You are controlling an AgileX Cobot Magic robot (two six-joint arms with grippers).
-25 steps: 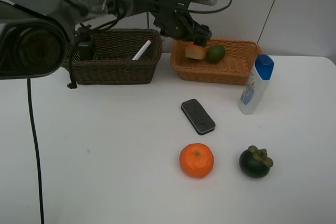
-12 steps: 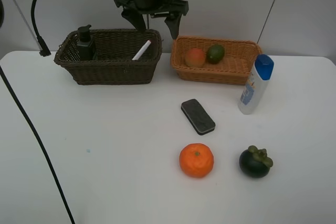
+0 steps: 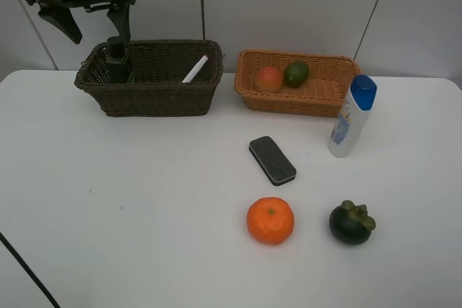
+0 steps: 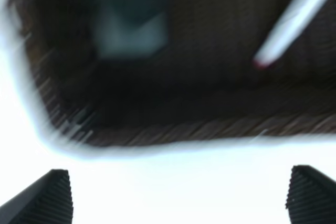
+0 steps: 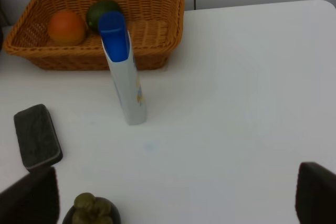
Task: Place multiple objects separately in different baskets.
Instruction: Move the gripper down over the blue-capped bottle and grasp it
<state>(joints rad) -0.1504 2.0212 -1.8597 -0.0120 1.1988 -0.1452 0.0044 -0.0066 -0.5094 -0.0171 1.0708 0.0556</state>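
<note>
Our left gripper (image 3: 99, 32) hangs wide open and empty above the dark brown basket (image 3: 155, 99), which holds the pump bottle (image 3: 118, 63) and marker (image 3: 195, 68). The tan basket (image 3: 289, 102) has the red-orange fruit (image 3: 268, 78) and green fruit (image 3: 296, 73). Not yet sorted, on the table: eraser (image 3: 272, 160), orange (image 3: 270, 220), white bottle (image 3: 350, 120), dark fruit (image 3: 351, 223). Our right gripper (image 5: 170, 195) hovers near them, open and empty.

white bottle with blue cap (image 3: 349, 117), label print too small to read
</note>
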